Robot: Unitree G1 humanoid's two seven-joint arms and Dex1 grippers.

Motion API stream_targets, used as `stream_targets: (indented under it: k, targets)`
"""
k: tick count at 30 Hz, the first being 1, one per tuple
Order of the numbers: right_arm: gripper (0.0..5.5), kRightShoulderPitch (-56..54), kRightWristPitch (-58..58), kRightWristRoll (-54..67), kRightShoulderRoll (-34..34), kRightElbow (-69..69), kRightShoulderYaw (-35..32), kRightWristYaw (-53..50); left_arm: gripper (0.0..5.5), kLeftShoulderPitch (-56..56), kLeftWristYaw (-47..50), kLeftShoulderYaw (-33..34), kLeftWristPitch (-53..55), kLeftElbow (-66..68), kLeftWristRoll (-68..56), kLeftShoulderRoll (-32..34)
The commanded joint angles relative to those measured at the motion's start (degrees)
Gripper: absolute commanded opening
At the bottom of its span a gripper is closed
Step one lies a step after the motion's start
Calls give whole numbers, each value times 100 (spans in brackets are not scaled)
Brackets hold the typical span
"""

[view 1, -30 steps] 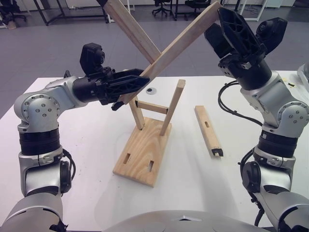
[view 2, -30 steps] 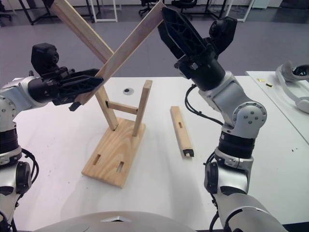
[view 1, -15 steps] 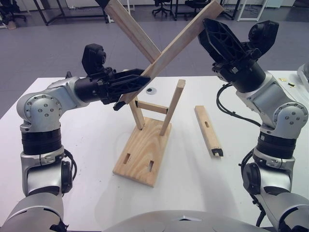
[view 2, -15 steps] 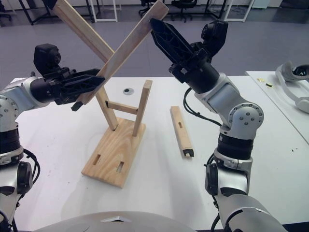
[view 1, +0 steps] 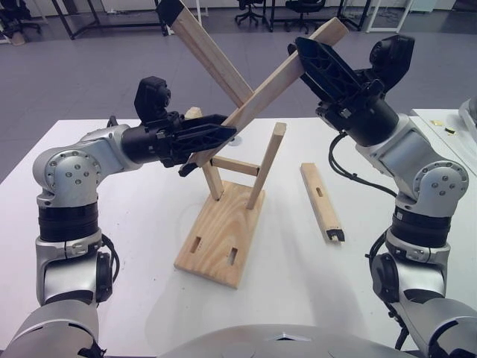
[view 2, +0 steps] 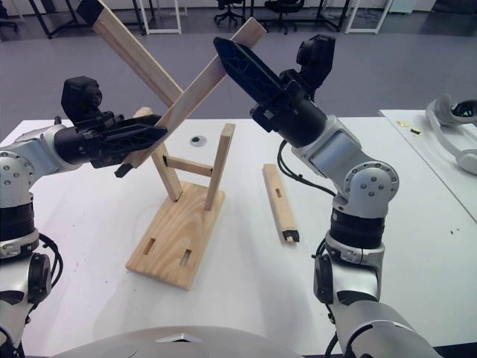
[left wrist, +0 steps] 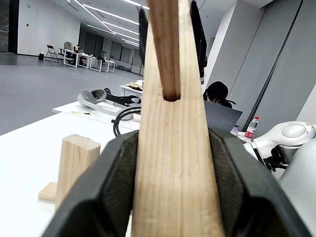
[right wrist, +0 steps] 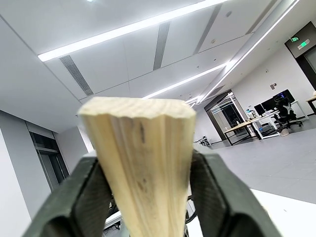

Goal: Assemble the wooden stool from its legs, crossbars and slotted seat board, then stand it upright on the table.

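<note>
A wooden leg (view 1: 272,82) slants up through the air over the table. My left gripper (view 1: 212,136) is shut on its lower end, and my right gripper (view 1: 307,58) is shut near its upper end. A second wooden piece (view 1: 209,52) with a dark tip crosses it; in the left wrist view a thinner piece sits in the held leg's (left wrist: 175,168) slot. The right wrist view looks along the leg's end (right wrist: 143,163) between the fingers (right wrist: 74,197). Below, the slotted seat board (view 1: 216,242) lies flat, with two legs (view 1: 267,165) and a crossbar (view 1: 235,165) standing in it.
One loose leg (view 1: 322,201) lies on the white table (view 1: 134,224) to the right of the seat board. A small dark round part (view 1: 235,139) rests behind the standing legs. A white headset (view 2: 455,130) sits on the neighbouring table at the far right.
The crossed wooden pieces have come down a little, so the second piece's dark tip now shows. My right gripper has swung left and lower along the leg; my left gripper has edged right.
</note>
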Motion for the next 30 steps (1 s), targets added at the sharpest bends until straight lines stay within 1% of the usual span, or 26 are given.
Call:
stream_targets:
  k: [1, 5, 8, 9, 13, 16, 18, 21, 22, 23, 26, 27, 30]
  targets:
    - [207, 103, -56, 23, 18, -82, 3, -34, 203, -31, 72, -54, -98, 2, 144, -23]
    - [207, 123, -97, 30, -4, -71, 5, -18, 203, -114, 217, -12, -298, 168, 376, -65]
    - [207, 132, -128, -1, -12, -34, -12, -2, 203, -115, 180, 27, -200, 260, 345, -8]
    - [207, 131, -132, -12, -17, -16, -19, 7, 239, -129, 209, 23, -192, 327, 391, 4]
    - [207, 130, -156, -68, -11, 19, -62, 5, 295, -79, 230, 24, -231, 439, 510, 58]
    - [207, 234, -159, -2, -10, -66, -115, -54, 348, 72, -86, 203, -84, 239, 387, 498]
    - [207, 313, -176, 10, 7, -148, -123, -87, 371, 265, -404, 424, -30, 139, 355, 963]
    - [205, 418, -202, 47, -3, -262, -137, -125, 371, 817, -803, 872, -80, 105, 522, 1741]
    - [205, 448, -208, 67, -17, -298, -151, -142, 371, 1052, -892, 916, -155, 84, 662, 1926]
    - [205, 485, -184, 52, -62, -357, -143, -119, 371, 1444, -1041, 833, -382, -47, 942, 2095]
    - [205, 747, 122, -202, -467, -782, 39, 239, 371, 2924, -1320, 23, -1506, -461, 2344, 2556]
    - [205, 837, 194, -166, -577, -894, 63, 317, 371, 3295, -1316, -229, -1742, -537, 2684, 2608]
    - [205, 1071, 366, 77, -945, -1231, -7, 568, 371, 4201, -1132, -1183, -2655, -546, 3817, 2489]
